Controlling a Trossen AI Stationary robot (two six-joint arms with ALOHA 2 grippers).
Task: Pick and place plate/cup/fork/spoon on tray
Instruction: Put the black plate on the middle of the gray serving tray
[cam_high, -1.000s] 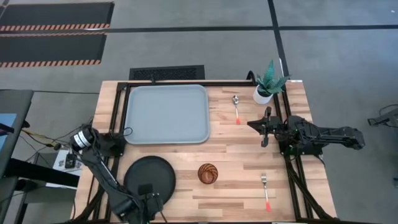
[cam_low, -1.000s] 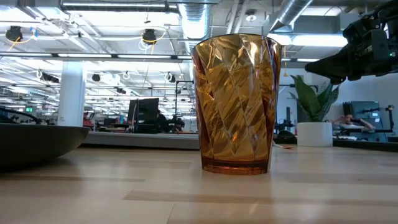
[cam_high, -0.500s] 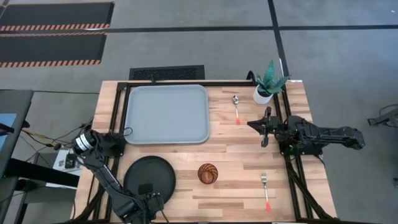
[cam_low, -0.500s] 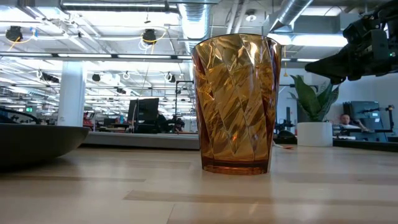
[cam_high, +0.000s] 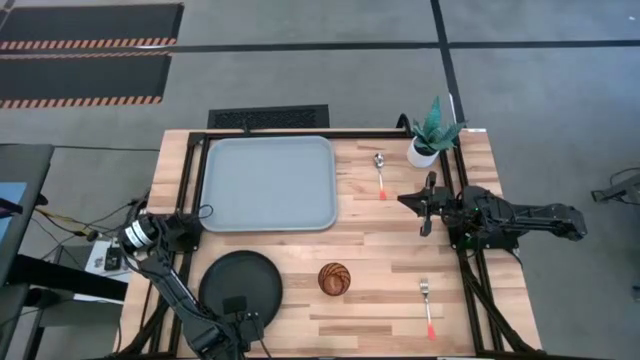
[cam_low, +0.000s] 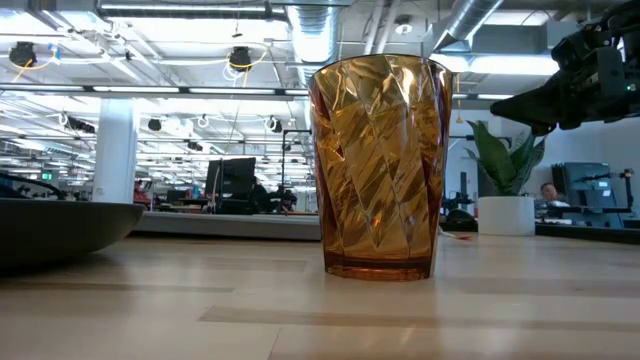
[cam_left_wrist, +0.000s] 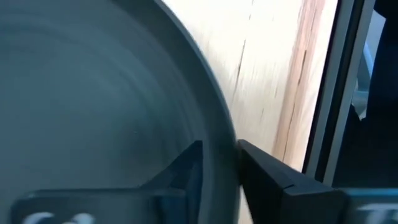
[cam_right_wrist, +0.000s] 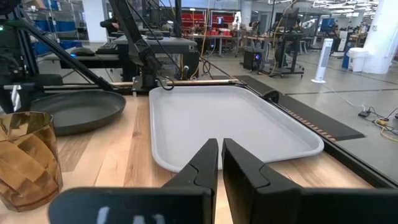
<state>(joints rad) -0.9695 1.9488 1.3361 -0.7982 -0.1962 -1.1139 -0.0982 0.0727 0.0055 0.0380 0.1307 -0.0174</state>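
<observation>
**Left arm grips the plate at the desk's near edge**

The wooden desk (cam_high: 380, 245) carries everything. Largest on it is the grey-blue tray (cam_high: 270, 183), flat at the far left part with nothing in it. Nearer, by the front left corner, lies the black plate (cam_high: 241, 283). The left gripper (cam_high: 236, 322) is at the plate's near rim, and its wrist view shows the jaws clamped on that rim, one finger (cam_left_wrist: 186, 171) over the dish's inside, the other outside above bare wood.

The right gripper (cam_high: 428, 203) hangs above the desk towards the right side, pointing at the tray, its jaws together with nothing between them.

The amber cup (cam_high: 334, 278) stands upright just to the right of the plate, apart from it. A white pot with a green plant (cam_high: 428, 135) sits at the far right corner. The spoon (cam_high: 380, 170) lies between tray and plant, red handle end nearer. The fork (cam_high: 427, 304) lies at the near right, well apart from the cup.
</observation>
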